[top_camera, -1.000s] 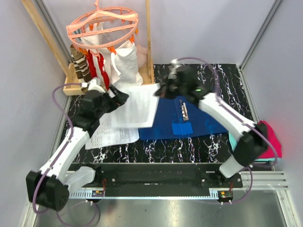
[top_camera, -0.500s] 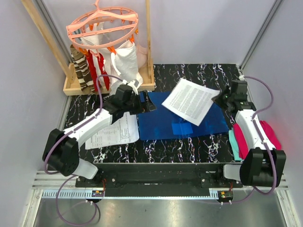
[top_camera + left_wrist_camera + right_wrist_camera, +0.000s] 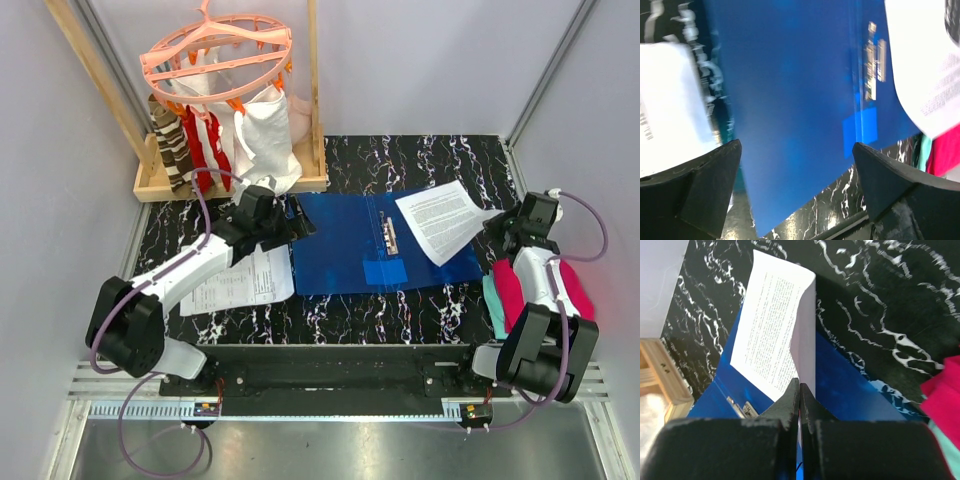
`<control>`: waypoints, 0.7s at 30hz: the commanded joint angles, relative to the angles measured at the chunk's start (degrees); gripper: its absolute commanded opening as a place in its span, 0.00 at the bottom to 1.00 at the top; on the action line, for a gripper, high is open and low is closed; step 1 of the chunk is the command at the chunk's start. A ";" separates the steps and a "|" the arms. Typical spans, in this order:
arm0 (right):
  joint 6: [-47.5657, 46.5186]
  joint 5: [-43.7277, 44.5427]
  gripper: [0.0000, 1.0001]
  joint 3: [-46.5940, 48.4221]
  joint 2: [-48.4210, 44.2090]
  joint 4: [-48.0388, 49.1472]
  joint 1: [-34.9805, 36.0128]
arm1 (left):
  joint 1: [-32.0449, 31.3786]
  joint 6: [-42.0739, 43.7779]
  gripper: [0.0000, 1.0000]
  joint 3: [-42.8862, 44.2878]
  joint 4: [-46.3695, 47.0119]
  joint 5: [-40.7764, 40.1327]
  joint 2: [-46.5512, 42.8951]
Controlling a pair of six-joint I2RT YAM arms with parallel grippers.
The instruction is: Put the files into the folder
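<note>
The blue folder (image 3: 345,250) lies open in the middle of the black marbled table, its metal clip (image 3: 390,232) along the spine. My right gripper (image 3: 498,228) is shut on the corner of one printed file sheet (image 3: 445,220), which droops over the folder's right half. The right wrist view shows this sheet (image 3: 772,340) bent upward from the shut fingers (image 3: 790,395), over the folder (image 3: 850,385). More files (image 3: 240,282) lie on the table left of the folder. My left gripper (image 3: 300,222) hovers open over the folder's left edge (image 3: 790,100), holding nothing.
A wooden tray (image 3: 160,185) at the back left holds a pink hanger rack (image 3: 215,55), striped socks and a white cloth bag (image 3: 265,130). A folded magenta cloth (image 3: 565,285) over a teal one lies at the right edge, beside my right arm.
My right gripper has drawn the sheet to the right and lower, so it now rests across the folder's right half. The left gripper pulled back a little to the right and opened slightly wider.
</note>
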 commanded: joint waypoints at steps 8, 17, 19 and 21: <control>11.25 -3.87 0.00 -9.75 -0.06 10.23 0.00 | 3.79 -7.26 0.99 -7.17 8.34 4.64 1.10; 14.86 -4.66 0.00 -14.77 -2.87 12.78 0.00 | 3.44 -7.97 0.95 -8.05 13.01 7.99 3.21; 15.39 -5.36 0.00 -15.82 -3.66 13.13 0.00 | 3.09 -8.15 0.94 -8.05 13.53 8.08 3.82; 15.83 -5.28 0.00 -16.79 -4.54 13.66 0.00 | 2.74 -8.59 0.93 -8.05 13.89 8.52 4.35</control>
